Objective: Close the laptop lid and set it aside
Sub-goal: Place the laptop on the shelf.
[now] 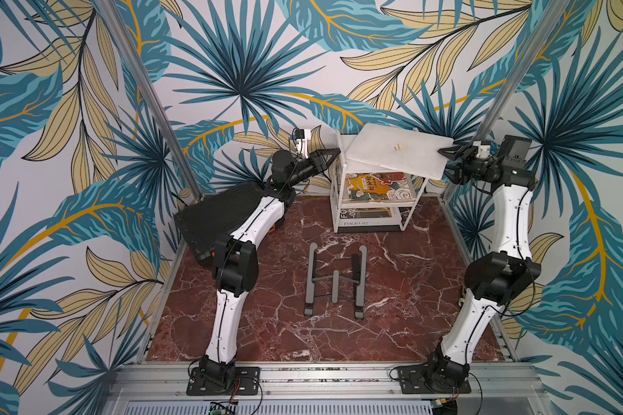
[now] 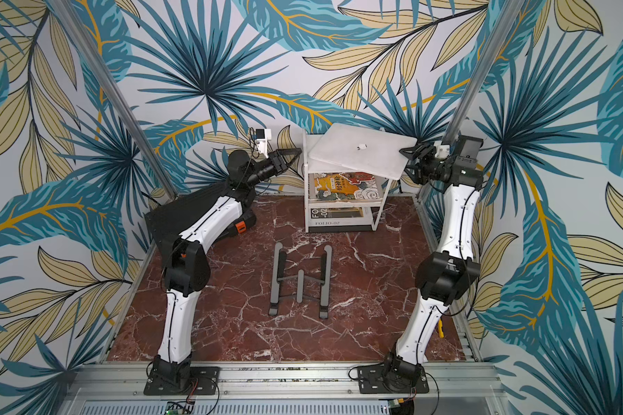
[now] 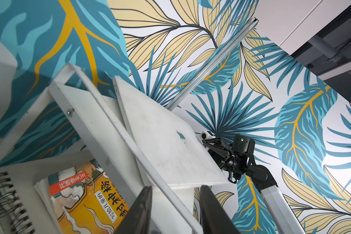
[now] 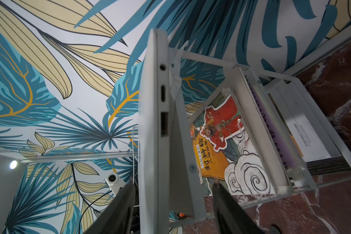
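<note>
Leafy wallpaper (image 1: 231, 72) all round, grey stand (image 1: 335, 284) on your marble surface (image 1: 410, 305), closed laptop (image 1: 396, 154) atop the white rack (image 1: 337, 201); left fingers (image 1: 326, 154) and right fingers (image 1: 450, 150) both released.

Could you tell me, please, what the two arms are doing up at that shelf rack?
The closed laptop lies askew on top of the white shelf rack, with one side overhanging toward the right arm. The right end effector straddles that overhanging edge with its jaws open, not visibly clamping it. The left end effector, also open, sits at the rack's opposite corner, beside the laptop. The grey laptop stand on the marble table holds nothing.
</note>
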`<action>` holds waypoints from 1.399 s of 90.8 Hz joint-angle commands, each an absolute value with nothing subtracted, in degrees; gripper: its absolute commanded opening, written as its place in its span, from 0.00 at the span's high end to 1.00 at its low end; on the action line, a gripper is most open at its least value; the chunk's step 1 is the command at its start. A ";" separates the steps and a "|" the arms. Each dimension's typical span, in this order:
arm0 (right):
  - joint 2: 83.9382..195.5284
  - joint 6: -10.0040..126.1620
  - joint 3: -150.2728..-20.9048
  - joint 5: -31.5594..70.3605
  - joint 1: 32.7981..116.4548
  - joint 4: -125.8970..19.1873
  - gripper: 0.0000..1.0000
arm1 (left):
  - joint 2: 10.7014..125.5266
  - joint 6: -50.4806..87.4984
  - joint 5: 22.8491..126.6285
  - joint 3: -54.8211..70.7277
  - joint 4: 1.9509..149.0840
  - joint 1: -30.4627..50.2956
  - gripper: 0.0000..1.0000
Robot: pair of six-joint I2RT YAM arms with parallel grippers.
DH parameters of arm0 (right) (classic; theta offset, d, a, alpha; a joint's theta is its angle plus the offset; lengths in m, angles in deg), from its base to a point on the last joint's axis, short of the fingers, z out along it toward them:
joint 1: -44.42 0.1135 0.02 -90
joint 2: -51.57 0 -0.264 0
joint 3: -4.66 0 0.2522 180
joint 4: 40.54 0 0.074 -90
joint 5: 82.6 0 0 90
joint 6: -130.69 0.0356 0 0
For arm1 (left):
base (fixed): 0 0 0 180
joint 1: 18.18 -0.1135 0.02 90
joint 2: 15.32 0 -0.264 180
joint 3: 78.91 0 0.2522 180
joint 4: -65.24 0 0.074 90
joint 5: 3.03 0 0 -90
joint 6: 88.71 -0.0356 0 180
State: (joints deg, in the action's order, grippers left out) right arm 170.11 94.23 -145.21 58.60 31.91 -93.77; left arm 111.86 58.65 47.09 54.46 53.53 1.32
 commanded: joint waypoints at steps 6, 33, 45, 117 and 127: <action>163.29 91.96 -140.39 61.09 31.75 -87.86 0.34 | 103.03 51.03 47.58 47.99 52.25 1.28 0.55; 157.09 89.31 -130.15 61.06 31.77 -86.11 0.34 | 95.25 36.09 50.21 41.41 63.66 3.76 0.53; 157.86 88.78 -129.12 60.27 31.73 -86.58 0.39 | 94.76 35.00 51.14 41.10 65.43 4.09 0.53; 169.68 83.93 -154.23 61.26 31.54 -102.43 1.00 | 94.25 37.05 49.05 41.42 65.65 4.10 0.53; 172.95 86.27 -158.45 67.76 31.16 -100.22 1.00 | 94.03 36.51 48.53 41.52 66.70 3.97 0.53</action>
State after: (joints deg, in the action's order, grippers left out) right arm 170.57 88.83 -154.79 60.81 31.71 -101.37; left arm 96.30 37.67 49.63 41.70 65.35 4.25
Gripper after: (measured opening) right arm 0.160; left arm 0.470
